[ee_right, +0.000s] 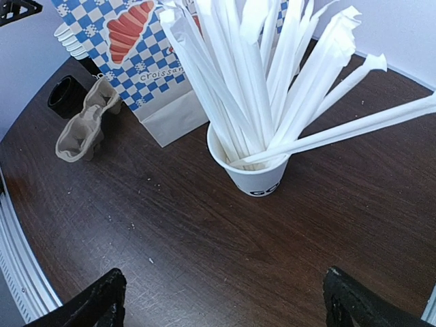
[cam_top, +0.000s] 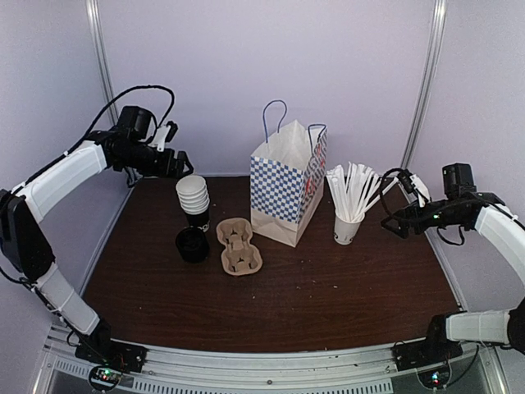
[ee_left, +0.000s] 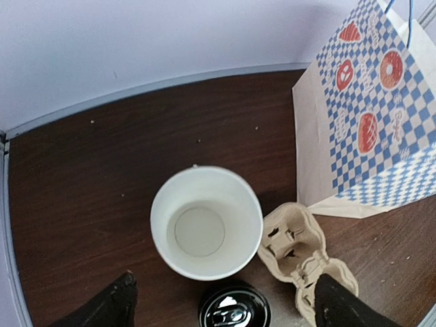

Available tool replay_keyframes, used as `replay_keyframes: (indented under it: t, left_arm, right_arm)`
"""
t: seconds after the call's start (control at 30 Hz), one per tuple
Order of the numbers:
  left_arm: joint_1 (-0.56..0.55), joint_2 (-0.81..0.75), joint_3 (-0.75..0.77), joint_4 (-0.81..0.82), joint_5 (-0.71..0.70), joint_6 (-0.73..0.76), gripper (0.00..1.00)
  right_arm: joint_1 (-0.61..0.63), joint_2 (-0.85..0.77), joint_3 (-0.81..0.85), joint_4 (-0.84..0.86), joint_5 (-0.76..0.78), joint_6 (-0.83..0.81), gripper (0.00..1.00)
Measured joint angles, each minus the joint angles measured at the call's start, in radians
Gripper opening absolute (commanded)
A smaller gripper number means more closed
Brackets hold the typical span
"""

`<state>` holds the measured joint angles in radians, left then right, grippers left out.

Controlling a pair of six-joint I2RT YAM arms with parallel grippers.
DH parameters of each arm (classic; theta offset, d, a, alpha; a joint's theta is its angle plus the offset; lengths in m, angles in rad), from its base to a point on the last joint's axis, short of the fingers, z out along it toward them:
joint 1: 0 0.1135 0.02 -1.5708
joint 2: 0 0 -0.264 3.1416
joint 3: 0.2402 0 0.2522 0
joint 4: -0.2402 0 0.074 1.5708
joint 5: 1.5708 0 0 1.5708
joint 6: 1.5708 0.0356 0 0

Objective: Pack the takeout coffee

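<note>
Hovering left jaws spread wide; takeout coffee [ee_left: 234, 315] below, between them.

Cut-off word "croissan" in blue, beneath a croissant drawing on the checkered bag [ee_right: 129, 61]

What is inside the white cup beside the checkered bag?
A bunch of long white sticks stands in the white cup, fanning out above its rim. They cover the cup's bottom.

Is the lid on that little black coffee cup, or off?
On. From above, the takeout coffee shows a shiny black lid covering its top.
</note>
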<state>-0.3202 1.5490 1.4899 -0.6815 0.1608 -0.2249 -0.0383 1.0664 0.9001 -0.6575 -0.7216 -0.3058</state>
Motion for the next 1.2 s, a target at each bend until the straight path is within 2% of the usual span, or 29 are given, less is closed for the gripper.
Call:
replay_keyframes:
  t: [0.07,0.13,0.23,0.37,0.43,0.47,0.6,0.87,1.2]
  left_arm:
    - [-0.008,0.064,0.089,-0.008,0.017,-0.001,0.9]
    - [-0.018,0.126,0.167,-0.012,0.027,0.002,0.81]
    - [-0.048,0.204,0.261,-0.031,0.028,0.017,0.55]
    - [-0.093,0.307,0.375,-0.077,0.021,0.04,0.47]
    - [-0.109,0.343,0.414,-0.107,0.008,0.044,0.36]
    - [-0.116,0.358,0.429,-0.125,-0.008,0.047,0.35]
    - [-0.134,0.38,0.449,-0.197,-0.041,0.051,0.39]
    - [-0.177,0.386,0.459,-0.303,-0.162,0.05,0.39]
    - [-0.187,0.413,0.471,-0.352,-0.237,0.049,0.32]
  right_arm:
    - [-0.001,0.001,-0.001,0.007,-0.014,-0.006,1.0]
    - [-0.002,0.004,-0.002,0.014,-0.026,-0.012,1.0]
    - [-0.002,0.006,-0.003,0.023,-0.04,-0.022,1.0]
    - [0.0,0.006,-0.004,0.023,-0.076,-0.03,1.0]
    - [0.006,0.006,-0.004,0.023,-0.095,-0.031,1.0]
    - [0.01,0.006,-0.004,0.024,-0.099,-0.032,1.0]
    - [0.02,0.006,-0.005,0.028,-0.105,-0.032,1.0]
    - [0.032,0.006,-0.011,0.036,-0.104,-0.038,1.0]
    - [0.032,0.005,-0.025,0.043,-0.093,-0.055,1.0]
